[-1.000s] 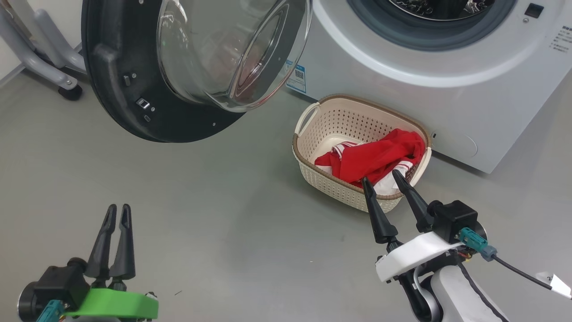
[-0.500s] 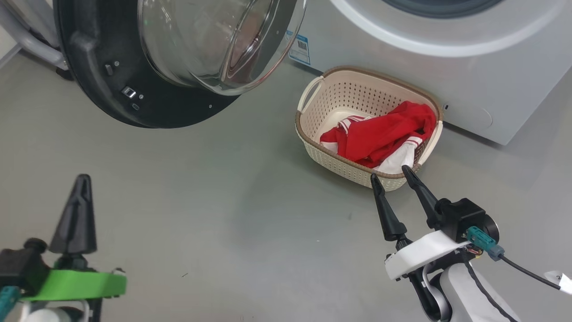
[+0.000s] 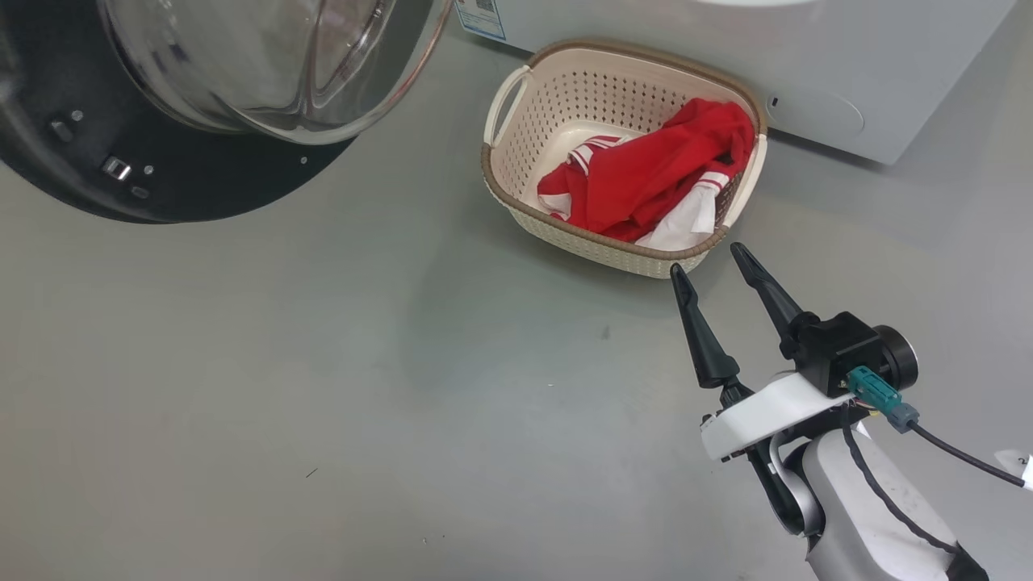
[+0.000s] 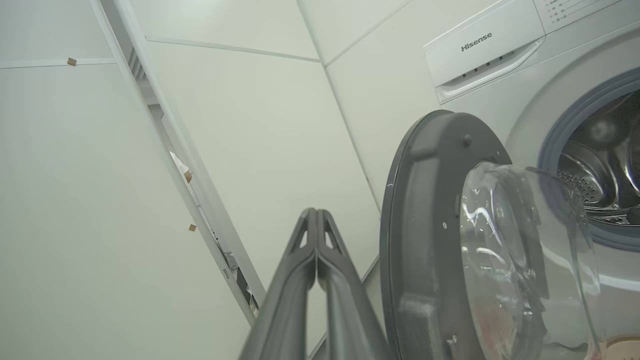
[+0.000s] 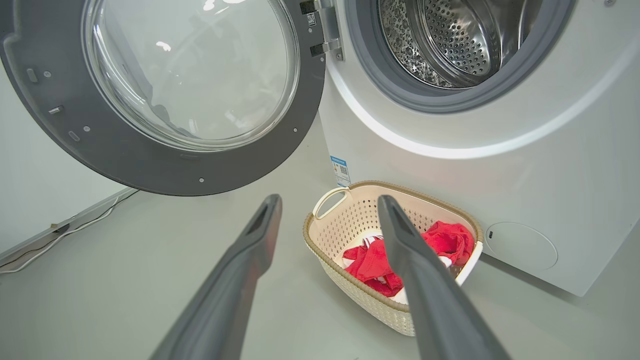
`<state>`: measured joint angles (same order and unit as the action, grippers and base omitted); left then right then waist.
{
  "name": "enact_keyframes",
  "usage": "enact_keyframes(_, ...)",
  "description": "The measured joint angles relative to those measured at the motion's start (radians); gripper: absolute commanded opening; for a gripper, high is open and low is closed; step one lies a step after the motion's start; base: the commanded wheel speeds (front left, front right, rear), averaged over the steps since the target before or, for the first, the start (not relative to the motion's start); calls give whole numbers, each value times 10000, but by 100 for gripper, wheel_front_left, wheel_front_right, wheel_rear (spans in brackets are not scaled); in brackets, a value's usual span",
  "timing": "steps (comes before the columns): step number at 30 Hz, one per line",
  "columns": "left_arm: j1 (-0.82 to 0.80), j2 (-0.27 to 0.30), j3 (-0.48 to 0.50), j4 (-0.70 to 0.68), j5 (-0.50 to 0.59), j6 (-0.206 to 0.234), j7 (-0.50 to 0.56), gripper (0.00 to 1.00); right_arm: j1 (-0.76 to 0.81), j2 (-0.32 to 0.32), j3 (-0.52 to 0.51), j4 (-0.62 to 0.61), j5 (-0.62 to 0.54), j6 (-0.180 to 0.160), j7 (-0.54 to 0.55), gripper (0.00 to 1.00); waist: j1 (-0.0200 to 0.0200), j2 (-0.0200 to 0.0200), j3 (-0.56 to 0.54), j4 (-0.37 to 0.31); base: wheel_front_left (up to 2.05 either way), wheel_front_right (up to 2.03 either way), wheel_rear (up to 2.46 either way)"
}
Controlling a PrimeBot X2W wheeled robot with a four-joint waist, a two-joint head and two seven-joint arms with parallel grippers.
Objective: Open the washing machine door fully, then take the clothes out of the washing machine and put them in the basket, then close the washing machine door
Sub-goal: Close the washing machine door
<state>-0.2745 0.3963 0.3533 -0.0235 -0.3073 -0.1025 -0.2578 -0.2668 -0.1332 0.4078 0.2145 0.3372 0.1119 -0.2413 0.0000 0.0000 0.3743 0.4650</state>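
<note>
left gripper (image 4: 316,216): fingers have gone from slightly apart to pressed together, holding nothing, now raised beside the outer edge of the washing machine door (image 4: 420,235). the door stands wide open. the clothes (image 3: 637,181) lie in the basket (image 3: 487,157), just in front of the washing machine (image 3: 815,73). right gripper (image 3: 704,260): jaws spread, empty, near the basket rim. judgement: unloading looks done, and the closed left fingers look set to push the door shut.
</note>
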Motion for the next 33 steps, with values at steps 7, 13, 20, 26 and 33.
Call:
enact_keyframes(7, -954, 1103, 936, 1417, -495, -42, 117, 0, -346, -33, 13, -73, -153, 0, 73, 100, 0, 0, 479, -635, 0, 0, 0)
enact_keyframes(13, -1902, 1824, 1453, 2874, -1156, -58, 711, 0, -437, -46, -42, -77, -153, 0, 71, 100, 0, 0, 754, -1137, 0, 0, 0)
enact_keyframes(20, -2837, 2357, 2251, 4619, -1885, -21, 1365, 0, -576, 6, -27, -50, -153, 2, 67, 100, 0, 0, 893, -1586, 0, 0, 0)
enact_keyframes(26, -3926, 2021, 3394, 6215, -3643, 407, 2217, 0, -609, 75, -6, 29, -138, 2, 56, 100, 0, 0, 893, -1883, 0, 0, 0)
enact_keyframes(33, -4888, 1553, 4184, 7417, -4972, 872, 3289, 0, -618, 92, -29, 96, -128, 4, -19, 100, 0, 0, 832, -2040, 0, 0, 0)
